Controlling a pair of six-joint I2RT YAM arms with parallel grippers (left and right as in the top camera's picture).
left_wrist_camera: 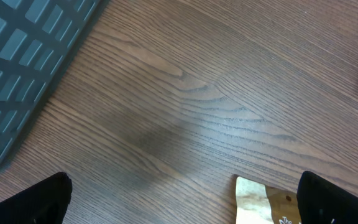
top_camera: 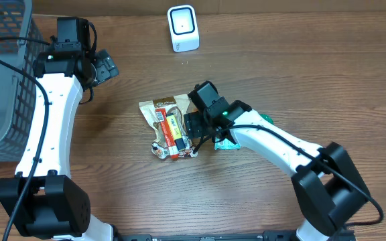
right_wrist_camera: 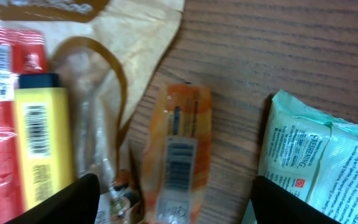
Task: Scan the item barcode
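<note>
— Where is the small orange sachet with the barcode label (right_wrist_camera: 180, 149) lying?
— Flat on the brown wooden desk (top_camera: 280, 67), between the fingers of the right tool (right_wrist_camera: 176, 202), which are standing apart and gripping nothing. In the wrist view a tan paper packet (right_wrist_camera: 114, 68) is lying at its 9 o'clock and a teal plastic packet (right_wrist_camera: 316, 162) at its 3 o'clock.
— And the left tool (left_wrist_camera: 179, 208)?
— It is hanging released and empty beside the grey mesh basket (top_camera: 2, 73). The white box-shaped scanner (top_camera: 183, 28) is standing at the desk's 12 o'clock.

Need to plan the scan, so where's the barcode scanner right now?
In the overhead view the white scanner stands top centre, well beyond the snack pile.
</note>
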